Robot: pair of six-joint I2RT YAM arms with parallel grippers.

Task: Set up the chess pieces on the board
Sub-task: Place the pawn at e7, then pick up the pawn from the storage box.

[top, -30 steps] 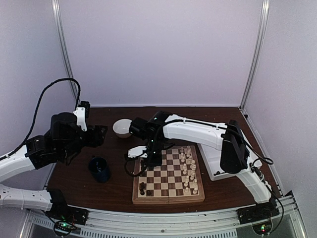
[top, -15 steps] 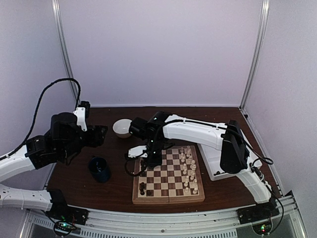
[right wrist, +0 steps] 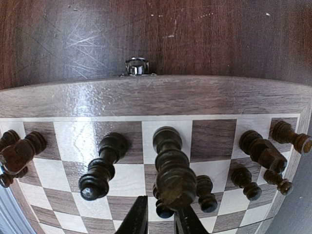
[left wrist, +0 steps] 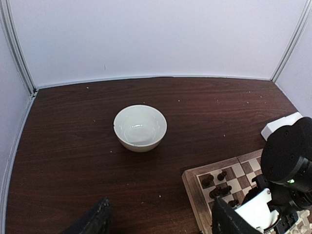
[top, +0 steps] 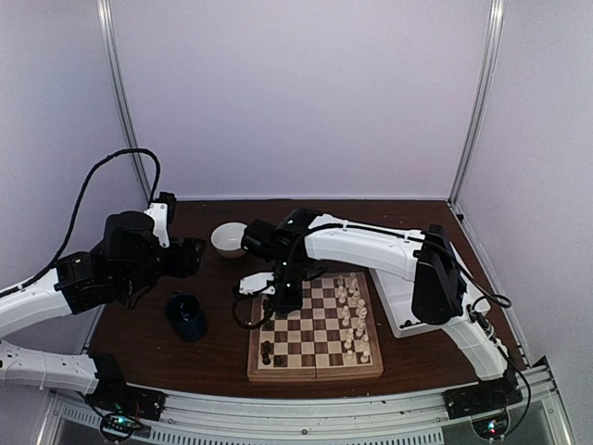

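The board point(top: 315, 363) lies at the table's middle front, with cream chess pieces point(top: 352, 315) along its right side and dark ones point(top: 267, 352) on its left. My right gripper point(top: 285, 298) hangs low over the board's far left corner. In the right wrist view its fingertips point(right wrist: 139, 217) stand a little apart, open, just behind a tall dark piece point(right wrist: 170, 161) that stands upright on a light square of the board point(right wrist: 156, 95). More dark pieces point(right wrist: 100, 165) stand beside it. My left gripper point(left wrist: 161, 222) is open and empty above bare table, left of the board point(left wrist: 192, 183).
A white bowl point(top: 229, 238) sits behind the board, also in the left wrist view as the bowl point(left wrist: 140, 127). A dark blue mug point(top: 187, 315) stands left of the board. A white tray point(top: 398, 311) lies on the right. A metal clasp point(right wrist: 136, 66) sticks out of the board's edge.
My left arm has shifted slightly to the right. The right arm stays in place over the board's far left corner.
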